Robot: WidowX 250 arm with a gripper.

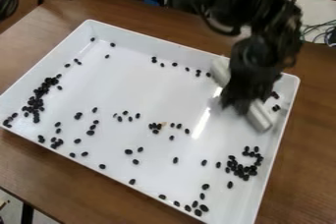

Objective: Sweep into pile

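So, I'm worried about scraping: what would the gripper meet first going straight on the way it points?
Pointing down, the gripper would probably meet the floor of the white tray, with the white bar at its lower end likely touching first. Any gap is hard to judge here.

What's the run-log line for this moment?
sweep into pile | gripper: at white tool, right side of tray | black beans: scattered, denser clusters left and lower right | single pile: no
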